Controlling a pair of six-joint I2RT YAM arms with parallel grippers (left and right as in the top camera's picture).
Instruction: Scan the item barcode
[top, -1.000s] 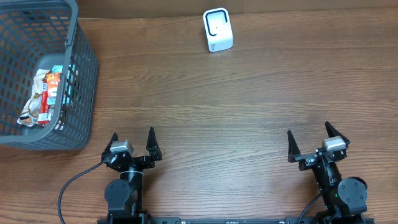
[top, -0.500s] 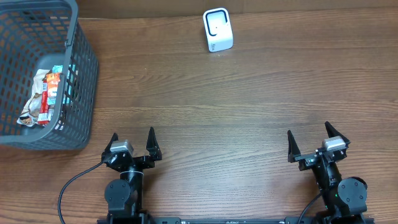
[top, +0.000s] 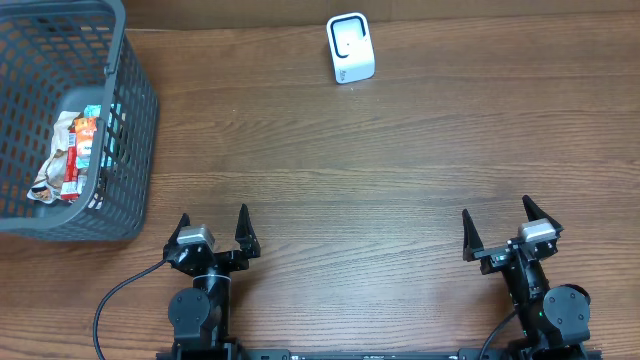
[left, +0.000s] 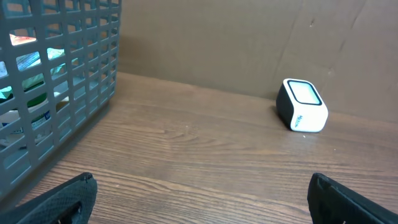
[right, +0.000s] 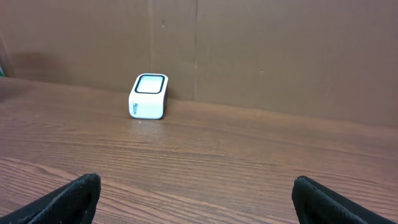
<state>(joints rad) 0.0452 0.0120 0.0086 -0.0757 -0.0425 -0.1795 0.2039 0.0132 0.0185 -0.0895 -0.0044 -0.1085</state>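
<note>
Taking the overhead view as a clock face, the left gripper (top: 213, 214) sits at about 7 o'clock on the near edge of the table (top: 350, 170). Its jaws are spread wide and hold nothing. The right gripper (top: 496, 207) sits at about 5 o'clock, also spread wide with nothing between its fingers (right: 59, 200). Both point toward 12 o'clock and are well apart from each other. A black cable (top: 115, 300) loops off the left arm's base toward 8 o'clock.

Farther out, at about 10 o'clock, a grey plastic basket (top: 128, 160) stands on the table's left side. Inside it lie several packets (top: 72, 150), crumpled wrappers in red, white and blue-green, piled against the basket's right wall. No barcode can be made out on them. Only the left gripper is near the basket.

Farthest away, close to 12 o'clock by the table's back edge, stands a small white scanner (top: 350, 48) with a dark-rimmed window. It stands alone, well apart from the basket and both grippers.
</note>
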